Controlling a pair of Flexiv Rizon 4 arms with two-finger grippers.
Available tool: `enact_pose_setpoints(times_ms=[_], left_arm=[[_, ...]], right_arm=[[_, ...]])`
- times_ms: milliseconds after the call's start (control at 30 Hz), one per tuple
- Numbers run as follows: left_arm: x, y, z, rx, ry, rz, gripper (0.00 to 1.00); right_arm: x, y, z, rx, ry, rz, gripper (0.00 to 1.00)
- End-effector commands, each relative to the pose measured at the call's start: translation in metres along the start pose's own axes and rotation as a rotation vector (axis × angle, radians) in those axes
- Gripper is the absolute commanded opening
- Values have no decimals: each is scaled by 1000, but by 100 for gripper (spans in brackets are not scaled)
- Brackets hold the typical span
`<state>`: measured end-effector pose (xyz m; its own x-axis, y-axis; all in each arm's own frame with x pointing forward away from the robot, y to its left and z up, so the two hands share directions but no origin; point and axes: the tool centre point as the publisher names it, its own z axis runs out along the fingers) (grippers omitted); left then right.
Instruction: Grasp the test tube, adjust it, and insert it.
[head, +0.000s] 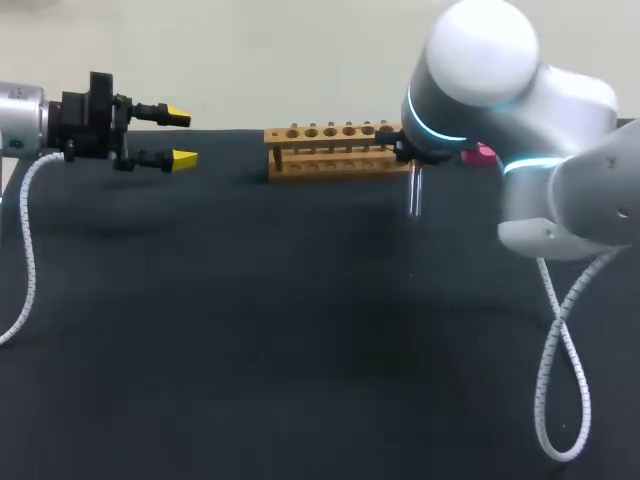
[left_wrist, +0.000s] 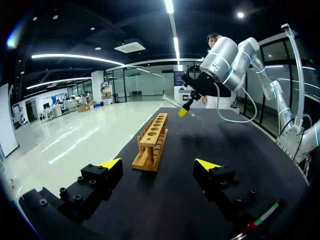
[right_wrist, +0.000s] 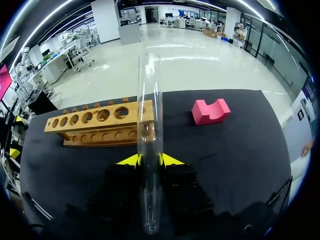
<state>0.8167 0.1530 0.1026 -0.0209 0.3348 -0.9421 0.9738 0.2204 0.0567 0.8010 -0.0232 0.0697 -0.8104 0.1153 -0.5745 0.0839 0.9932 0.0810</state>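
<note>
Now: tube gripped, rack just ahead

Clamped from both sides between the yellow tips of the right gripper (right_wrist: 149, 160), the glass test tube (right_wrist: 150, 125) runs straight out ahead of the jaws. It crosses one end of the wooden rack (right_wrist: 95, 122), held there, I judge, so it can be tilted and lowered into a hole. A pink block (right_wrist: 210, 111) lies ahead and to one side on the black table (head: 250, 330). The left gripper (left_wrist: 159, 164) hangs well apart, jaws wide and empty, probably to leave room.
</note>
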Motion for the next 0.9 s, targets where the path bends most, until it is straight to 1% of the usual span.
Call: enact_pose_setpoints(times_ms=[33,367,400,433,467,500,700,900], left_arm=[[1,0,0,0,-2,3,100],[1,0,0,0,-2,3,100],[1,0,0,0,-2,3,100],[1,0,0,0,-2,3,100],[1,0,0,0,-2,3,100],[1,0,0,0,-2,3,100],[1,0,0,0,-2,3,100],[1,0,0,0,-2,3,100]], right_arm=[[9,-8,-5,-4,-105,1,0],[11,-22,-13,21,-124,8,0],[11,-22,-13,36,-125,6,0],[10,-25,-15,70,-157,15,0],[9,-26,-18,66,-189,29,0],[8,-27,-19,65,-195,39,0],[9,-27,-22,48,-183,29,0],[10,-25,-26,45,-196,31,0]])
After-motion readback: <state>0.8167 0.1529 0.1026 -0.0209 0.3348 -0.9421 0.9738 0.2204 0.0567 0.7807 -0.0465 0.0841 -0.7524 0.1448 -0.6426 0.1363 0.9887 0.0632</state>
